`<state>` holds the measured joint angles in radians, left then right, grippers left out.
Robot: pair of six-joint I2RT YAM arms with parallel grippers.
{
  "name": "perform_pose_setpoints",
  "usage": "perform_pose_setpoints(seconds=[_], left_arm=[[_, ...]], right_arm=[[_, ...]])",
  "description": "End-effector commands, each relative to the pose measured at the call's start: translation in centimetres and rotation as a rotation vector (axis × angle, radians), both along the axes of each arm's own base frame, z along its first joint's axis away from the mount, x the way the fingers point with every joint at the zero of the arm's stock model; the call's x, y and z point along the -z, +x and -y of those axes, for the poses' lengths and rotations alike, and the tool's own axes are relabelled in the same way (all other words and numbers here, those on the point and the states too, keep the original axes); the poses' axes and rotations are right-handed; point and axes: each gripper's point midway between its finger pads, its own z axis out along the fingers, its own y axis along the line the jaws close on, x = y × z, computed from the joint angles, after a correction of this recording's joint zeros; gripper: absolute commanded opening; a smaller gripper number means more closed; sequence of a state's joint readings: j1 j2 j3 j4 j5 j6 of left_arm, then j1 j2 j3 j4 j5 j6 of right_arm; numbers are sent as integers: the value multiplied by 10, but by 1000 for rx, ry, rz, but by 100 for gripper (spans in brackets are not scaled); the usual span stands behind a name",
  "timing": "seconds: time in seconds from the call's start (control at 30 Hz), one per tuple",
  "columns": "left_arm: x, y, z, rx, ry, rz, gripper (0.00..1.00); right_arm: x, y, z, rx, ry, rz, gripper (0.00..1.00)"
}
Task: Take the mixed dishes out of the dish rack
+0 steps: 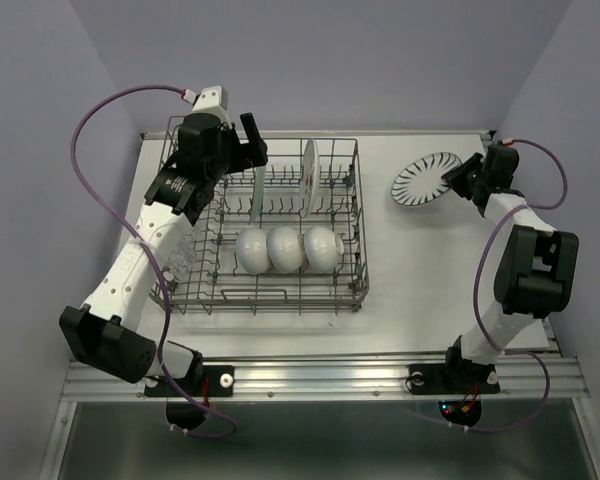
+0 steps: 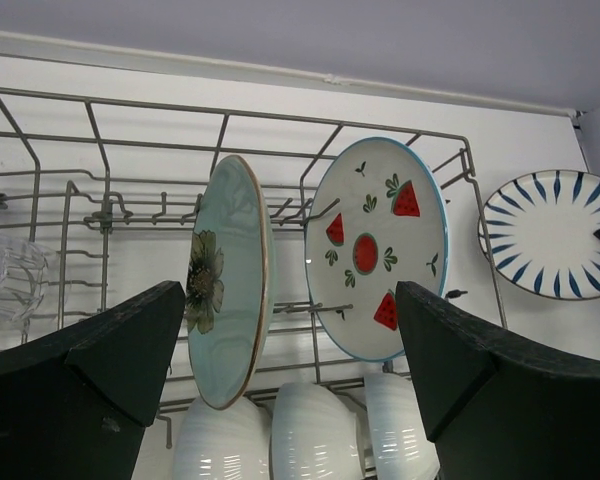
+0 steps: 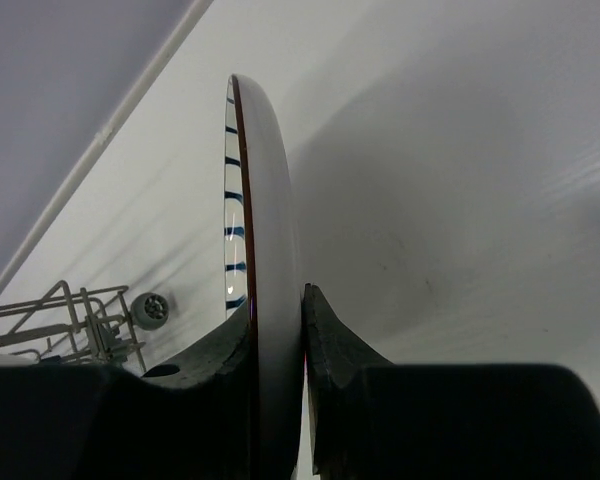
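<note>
left fingers [image 2: 80, 380] spread wide, empty, facing upright pale green round ceramic plate [image 2: 225, 280] in grey metal wire dish rack [image 1: 270, 300]. off-centre closing may knock it onto neighbouring watermelon-patterned plate [image 2: 375, 250]; tines crowd it. right fingers [image 3: 330, 340] pinch blue-striped white plate [image 1: 425, 180] by its rim: slip risk. open tabletop [image 1: 430, 290] around.

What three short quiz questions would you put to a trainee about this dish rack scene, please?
1. True or false: the right pincer grips the blue-striped plate by its rim.
2. How many white bowls lie in the dish rack?
3. The left pincer is: A open; B shut on a bowl; C shut on a glass.
Key: 1 true; 2 three; 3 A.
</note>
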<state>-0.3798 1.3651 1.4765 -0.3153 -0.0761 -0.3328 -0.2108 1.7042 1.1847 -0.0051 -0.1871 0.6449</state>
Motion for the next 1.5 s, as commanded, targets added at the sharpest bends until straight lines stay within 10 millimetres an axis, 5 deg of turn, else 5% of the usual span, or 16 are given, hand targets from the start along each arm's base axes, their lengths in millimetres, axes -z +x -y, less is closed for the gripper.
perform_pose_setpoints(seconds=[0.0, 0.33, 0.57, 0.67, 0.7, 0.87, 1.07, 1.2, 1.33, 1.4, 1.47], left_arm=[[-24, 0, -2, -12, 1, 51, 99], [-13, -3, -7, -38, 0, 21, 99], [-7, -7, -10, -52, -3, 4, 99], [-7, -10, -11, -56, -9, 5, 99], [-5, -11, -11, -56, -8, 4, 99], [-4, -17, -17, -77, -12, 3, 99], [-3, -21, -18, -81, -25, 4, 99], [-1, -20, -18, -84, -28, 1, 99], [-3, -17, -17, -87, -37, 7, 99], [-5, -15, -17, -94, -41, 13, 99], [-5, -14, -18, -101, -39, 12, 99]], right_arm=[[-91, 40, -28, -179, 73, 404, 1], [-17, 71, -34, -249, 129, 345, 1], [13, 78, -30, -233, 133, 292, 3], [27, 78, -27, -216, 129, 244, 16], [34, 79, -23, -190, 121, 224, 33], [55, 70, -6, -95, 68, 134, 57], [54, 66, 6, -56, 1, 93, 67], [54, 55, 26, 26, -83, 8, 93], [32, 43, 48, 88, -209, -51, 100], [5, 36, 44, 78, -259, -68, 100], [-17, 36, 16, 13, -334, -67, 100]])
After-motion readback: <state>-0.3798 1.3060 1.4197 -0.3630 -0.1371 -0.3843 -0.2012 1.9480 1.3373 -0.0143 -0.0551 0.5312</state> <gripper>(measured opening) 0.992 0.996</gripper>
